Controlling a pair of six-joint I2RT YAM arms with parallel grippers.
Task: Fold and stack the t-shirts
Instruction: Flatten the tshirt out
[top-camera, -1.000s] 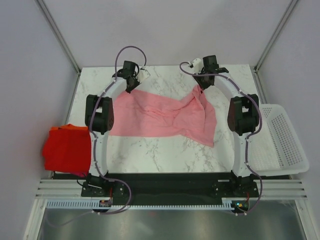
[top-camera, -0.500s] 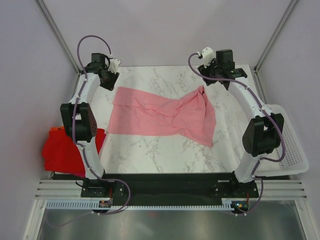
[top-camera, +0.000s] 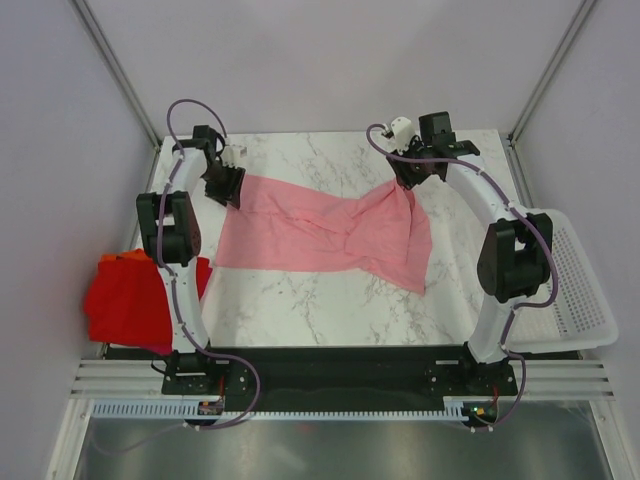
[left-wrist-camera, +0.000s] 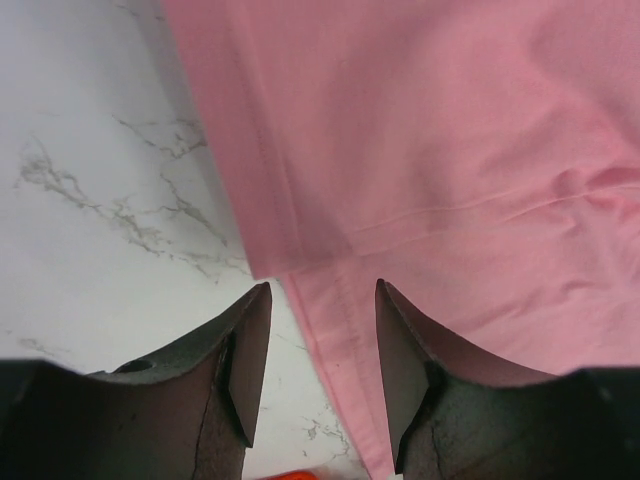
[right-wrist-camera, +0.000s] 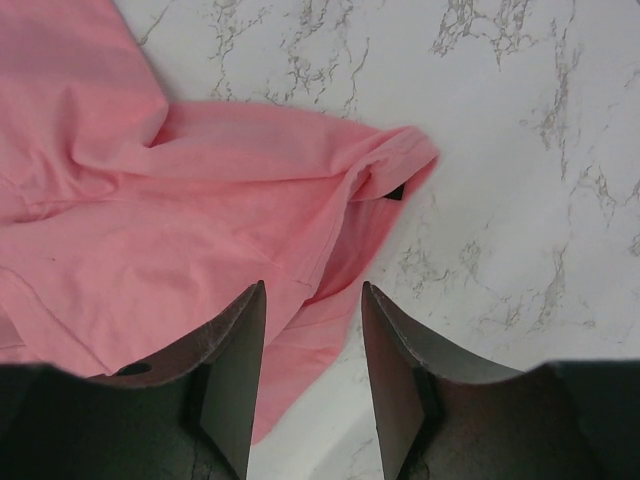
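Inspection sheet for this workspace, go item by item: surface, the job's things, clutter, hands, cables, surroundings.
Surface: white marbled table, no spills seen.
Job's things: pink t-shirt lying unfolded and rumpled mid-table; red t-shirt folded at the left edge, orange t-shirt showing at its far side.
Clutter: white perforated basket at the right edge.
Hands: left hand open over the shirt's hem; right hand open over its far corner.
Cables: purple cables looped along both arms, not snagged.
Surroundings: plain walls; nothing else seen.

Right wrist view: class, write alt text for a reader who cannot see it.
The open right pincer points down at the rumpled corner of a pink shirt lying on a white marble table.
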